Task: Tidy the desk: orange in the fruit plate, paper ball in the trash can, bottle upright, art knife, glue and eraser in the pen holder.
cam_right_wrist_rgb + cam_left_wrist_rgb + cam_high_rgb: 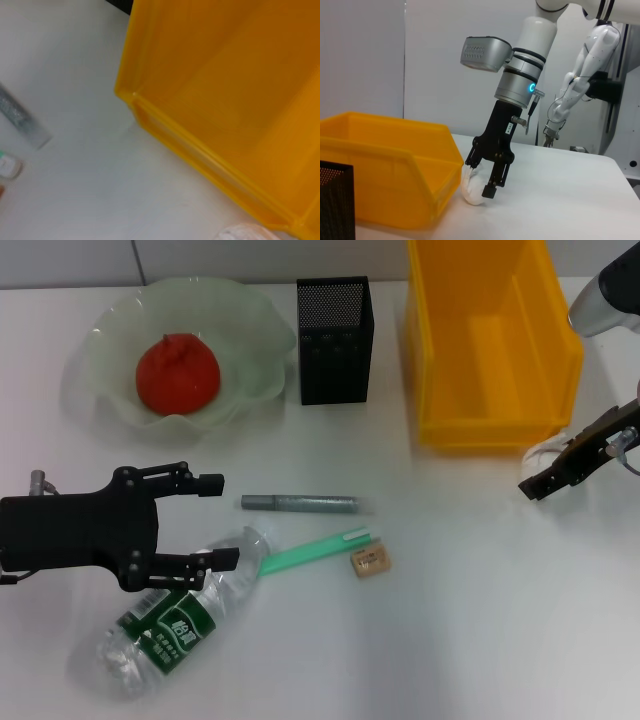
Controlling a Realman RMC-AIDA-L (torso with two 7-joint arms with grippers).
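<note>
The orange (177,373) already sits in the plate (110,405), so that part looks done. The rest is still open.

The right gripper (479,181) is down at the counter (470,600) just beside the bin's (490,430) near outer corner, its jaws open at the paper ball (470,190), which rests on the counter touching or almost touching the bin wall. The ball is not yet gripped or over the bin; it still has to be lifted above the rim and dropped inside. The bin looks empty as far as its inside can be seen.

The left gripper (218,521) hovers over the neck end of the bottle (170,625), jaws wide, one finger above it and the other off behind it but not yet closed. The bottle lies on its side well to the near-left of the bin, cap end toward the gripper; it still has to be stood up.

Between the bottle and the bin lie a grey glue stick (298,504), a green art knife (318,549) and the eraser (369,562), the last two nearly touching. None is in the pen holder (335,340), which stands just to the left of the bin.

By my count one of six items is finished and none is in hand.
</note>
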